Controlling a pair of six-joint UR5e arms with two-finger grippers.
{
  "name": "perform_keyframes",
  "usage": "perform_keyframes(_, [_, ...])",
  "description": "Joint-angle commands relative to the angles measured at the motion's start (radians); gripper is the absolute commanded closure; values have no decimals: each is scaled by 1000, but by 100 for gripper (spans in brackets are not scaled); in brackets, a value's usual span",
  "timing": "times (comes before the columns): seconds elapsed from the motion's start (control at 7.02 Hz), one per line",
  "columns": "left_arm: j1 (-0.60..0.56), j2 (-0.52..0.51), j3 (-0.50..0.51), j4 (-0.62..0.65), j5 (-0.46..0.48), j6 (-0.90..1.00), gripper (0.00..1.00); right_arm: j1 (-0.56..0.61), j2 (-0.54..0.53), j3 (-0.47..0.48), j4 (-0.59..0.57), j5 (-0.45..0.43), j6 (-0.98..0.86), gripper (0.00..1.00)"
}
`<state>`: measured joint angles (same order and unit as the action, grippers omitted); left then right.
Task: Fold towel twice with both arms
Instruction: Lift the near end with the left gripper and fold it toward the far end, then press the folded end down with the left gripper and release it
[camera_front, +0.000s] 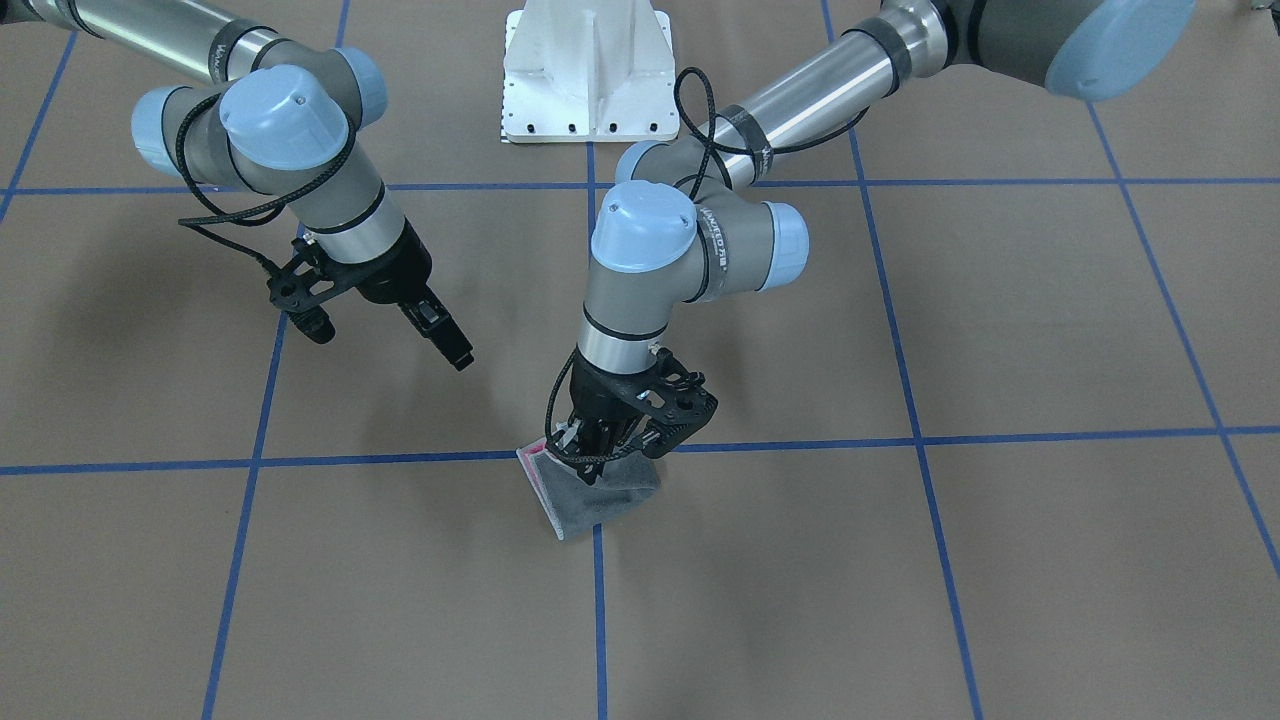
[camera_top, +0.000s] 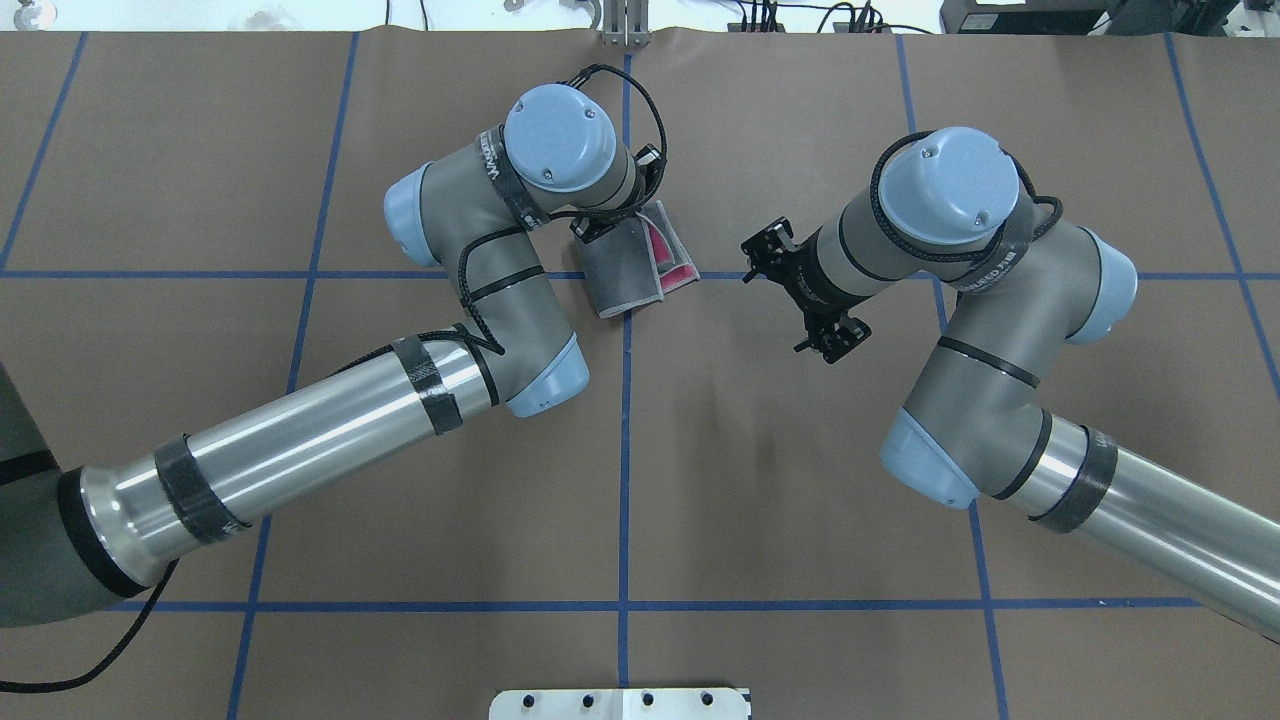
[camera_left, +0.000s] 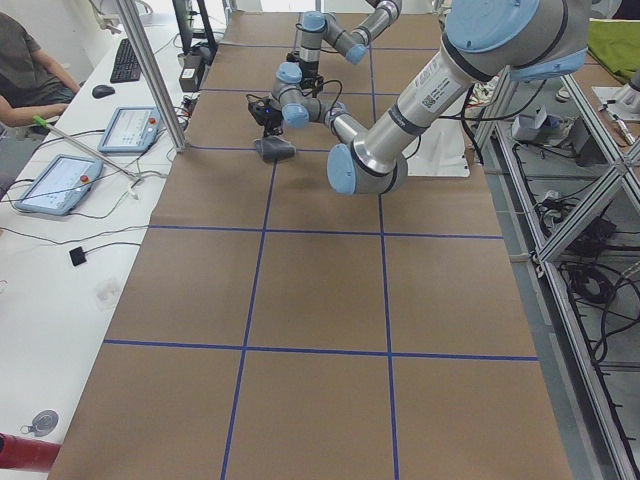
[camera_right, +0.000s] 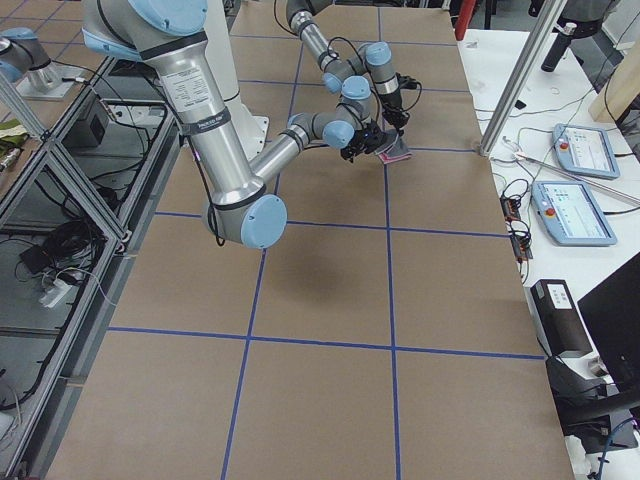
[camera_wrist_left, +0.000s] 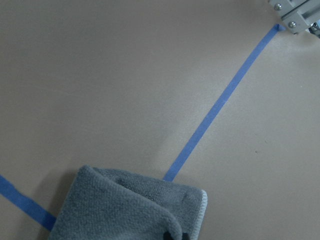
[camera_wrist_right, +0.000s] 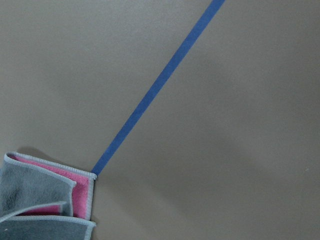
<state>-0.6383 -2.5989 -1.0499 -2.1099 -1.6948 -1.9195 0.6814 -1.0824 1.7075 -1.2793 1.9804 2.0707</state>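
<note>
Towel (camera_top: 625, 280) lies on the brown table (camera_top: 800, 500), at the blue tape crossing (camera_top: 625, 276), toward 12 o'clock from table centre in the overhead view. It is already bunched into a small folded stack, grey face up, with a pink strip and light border showing on its 3 o'clock side. Left gripper (camera_front: 585, 450) is down on the towel; its fingers look narrow and pinched on a raised grey fold, though the tips barely show in the left wrist view. Right gripper (camera_front: 391, 345) hangs above the table at the towel's 3 o'clock, well apart from it, fingers spread wide and holding nothing. Judgement: second fold near done or being settled. Risks: only one gripper is on the cloth, so any sideways pull likely drags the whole stack instead of laying the layer flat. Releasing on the lumpy fold may let it spring open. Layers already look offset, so edges may end up misaligned.
</note>
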Motion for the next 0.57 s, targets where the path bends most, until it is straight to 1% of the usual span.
perform_keyframes(0.0, [-3,-35,77,-57,1,-6,100,4,-11,0,0,0,-20,0])
perform_keyframes(0.43, [-3,-67,113,-64,3,-24,100,7,-11,-2,0,0,-24,0])
